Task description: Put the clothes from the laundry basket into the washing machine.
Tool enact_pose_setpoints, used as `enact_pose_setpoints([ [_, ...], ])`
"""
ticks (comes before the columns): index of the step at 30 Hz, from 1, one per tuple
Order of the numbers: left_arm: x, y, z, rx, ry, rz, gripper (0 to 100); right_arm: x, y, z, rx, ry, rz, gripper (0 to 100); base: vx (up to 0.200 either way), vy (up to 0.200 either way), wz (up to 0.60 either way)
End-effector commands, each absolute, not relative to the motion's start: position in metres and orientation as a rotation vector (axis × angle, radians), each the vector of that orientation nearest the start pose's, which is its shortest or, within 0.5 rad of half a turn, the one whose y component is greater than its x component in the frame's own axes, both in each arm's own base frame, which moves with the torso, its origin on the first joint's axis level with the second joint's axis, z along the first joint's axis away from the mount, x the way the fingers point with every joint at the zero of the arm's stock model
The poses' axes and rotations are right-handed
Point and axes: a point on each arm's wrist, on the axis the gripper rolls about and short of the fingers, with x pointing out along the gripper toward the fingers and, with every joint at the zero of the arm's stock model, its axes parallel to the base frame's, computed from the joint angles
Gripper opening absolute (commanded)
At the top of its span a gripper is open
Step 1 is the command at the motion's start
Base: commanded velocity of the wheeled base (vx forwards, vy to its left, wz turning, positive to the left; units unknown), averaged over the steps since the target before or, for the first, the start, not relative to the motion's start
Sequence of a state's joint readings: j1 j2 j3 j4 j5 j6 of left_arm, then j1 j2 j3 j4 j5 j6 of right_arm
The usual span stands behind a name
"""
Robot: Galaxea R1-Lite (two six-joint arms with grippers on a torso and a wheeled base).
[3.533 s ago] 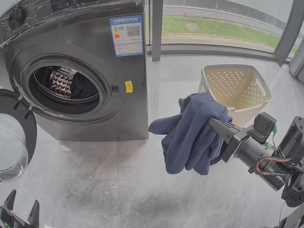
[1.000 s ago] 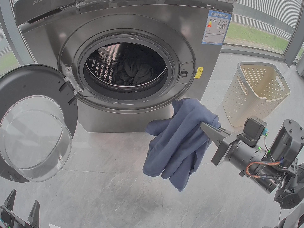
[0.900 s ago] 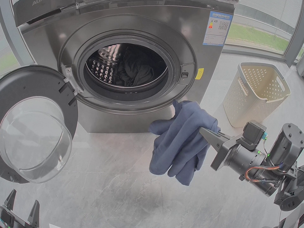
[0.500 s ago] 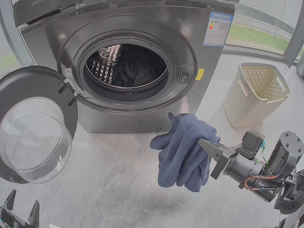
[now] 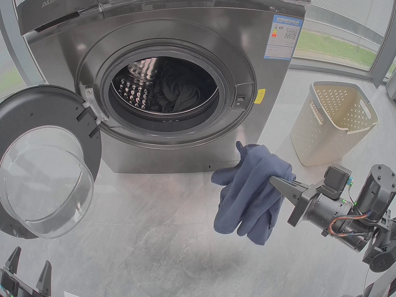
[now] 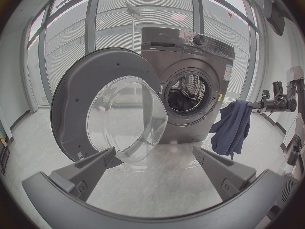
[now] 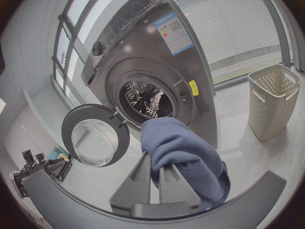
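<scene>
A dark blue garment (image 5: 251, 192) hangs over the floor from my right gripper (image 5: 275, 181), which is shut on it, in front of the washing machine's (image 5: 165, 29) lower right corner. The wrist view shows the cloth (image 7: 181, 153) pinched between the closed fingers (image 7: 159, 178). The round door (image 5: 45, 161) is swung open to the left. Dark clothes (image 5: 177, 89) lie inside the drum. The cream laundry basket (image 5: 334, 120) stands to the right of the machine. My left gripper (image 5: 28, 269) is low at the near left, open, holding nothing.
Grey tiled floor (image 5: 144, 227) stretches in front of the machine. Tall windows (image 5: 350, 21) run behind the basket. The open door (image 6: 105, 102) juts out over the floor on the left side.
The camera swung left early on, bringing the drum opening to the centre. Since then the right gripper and the garment drifted slightly right and down. The left gripper moved along with the camera.
</scene>
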State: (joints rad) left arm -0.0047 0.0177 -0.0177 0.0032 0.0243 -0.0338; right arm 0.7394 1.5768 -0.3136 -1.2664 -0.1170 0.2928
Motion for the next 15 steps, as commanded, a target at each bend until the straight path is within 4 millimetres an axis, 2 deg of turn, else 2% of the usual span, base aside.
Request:
enact_pose_setpoints([
  [1,-0.023,0.001,0.076,-0.034,0.003,0.020,100,0.169,0.151,0.160,0.288,0.071,0.627,0,0.000,0.200,0.00],
  [13,-0.023,0.001,0.076,-0.032,0.001,0.020,100,0.161,0.161,0.164,0.259,0.033,0.684,0,0.000,0.200,0.00],
  [15,-0.023,0.001,0.076,-0.032,0.001,0.020,100,0.159,0.163,0.164,0.253,0.028,0.690,0,0.000,0.000,0.00],
])
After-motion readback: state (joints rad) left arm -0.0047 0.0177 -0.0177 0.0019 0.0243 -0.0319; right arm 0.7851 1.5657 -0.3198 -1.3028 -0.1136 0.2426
